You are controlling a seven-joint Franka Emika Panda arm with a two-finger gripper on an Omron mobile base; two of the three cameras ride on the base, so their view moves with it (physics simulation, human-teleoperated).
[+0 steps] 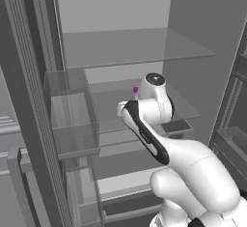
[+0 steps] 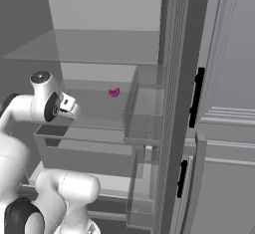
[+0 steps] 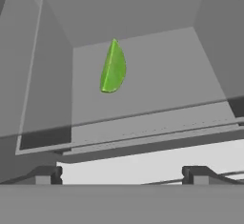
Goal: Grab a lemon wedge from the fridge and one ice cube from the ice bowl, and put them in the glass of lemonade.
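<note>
Your claw (image 3: 121, 174) is spread as wide as it goes, and nothing sits between its two dark finger tips (image 3: 45, 174). It holds nothing and touches nothing. In the hand view, the lemon wedge (image 3: 113, 66) lies ahead of the claw on a see-through shelf (image 3: 190, 75) inside the fridge (image 1: 116, 8). The wedge is yellow-green, thin and pointed at the top, and it is well apart from the finger tips. In the base views your white arm (image 1: 144, 124) reaches in through the open fridge, with the hand near the middle shelves. A small pink-purple thing (image 2: 114, 92) sits farther back on a shelf; you cannot tell what it is. The fridge door (image 2: 174, 103) stands open at the right, with clear door bins (image 2: 144, 103) on its inner side.
</note>
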